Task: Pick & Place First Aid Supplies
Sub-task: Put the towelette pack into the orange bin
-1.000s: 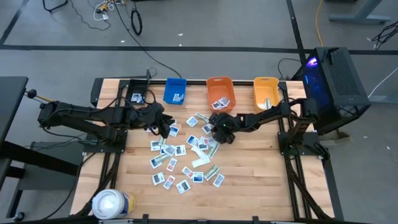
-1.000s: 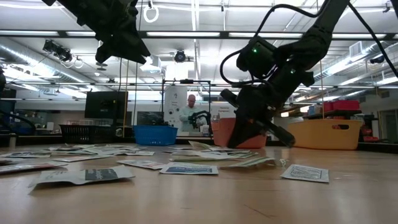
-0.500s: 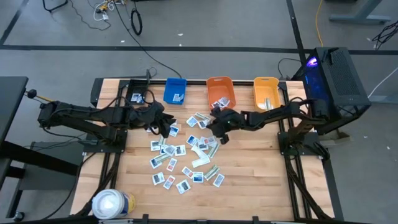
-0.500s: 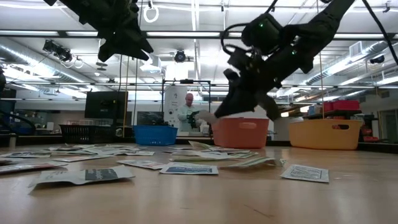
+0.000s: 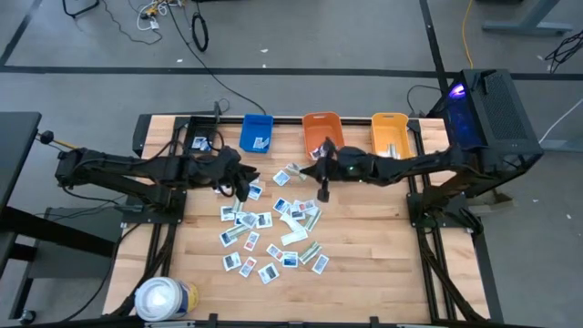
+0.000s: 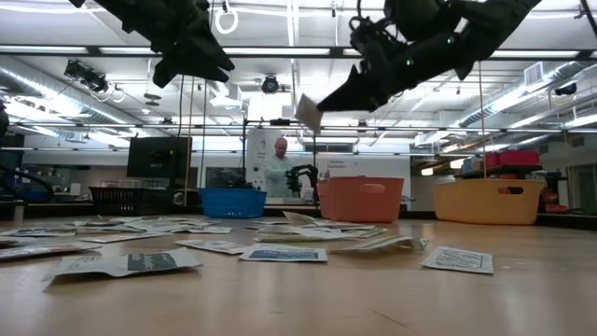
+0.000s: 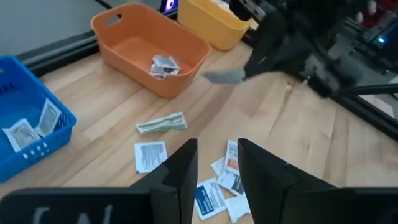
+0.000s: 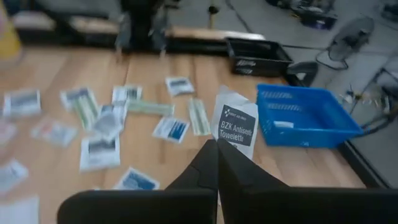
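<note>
Holding one white packet (image 8: 235,124) pinched between its closed fingers, the right gripper (image 5: 323,173) hangs above the table, just in front of the orange bin (image 5: 322,133). In the right wrist view the packet stands upright at the fingertips and its dark label reads "BZK Antiseptic Towelette"; in the low view the same packet (image 6: 308,111) shows as a small pale square at the tip of the gripper, high above the wooden table (image 5: 383,255). The left gripper (image 5: 240,185) is raised over the left side of the scattered first aid supplies (image 5: 269,232), and the left wrist view shows its two dark fingers (image 7: 186,165) parted by a narrow gap with nothing between them. The supplies lie loose on the wood in the middle of the table, white packets with blue or red print and some pale greenish strips (image 7: 161,123). The left wrist view looks into the bins: some crumpled packets lie in the orange bin and a few more in the blue bin (image 7: 31,134). The high view shows the yellow bin (image 5: 389,133) beside the orange one, a large white roll (image 5: 164,299) at the near left corner, and a dark computer case (image 5: 492,114) beside the table on the right. The low view shows a person (image 6: 279,168) standing far behind the table.
</note>
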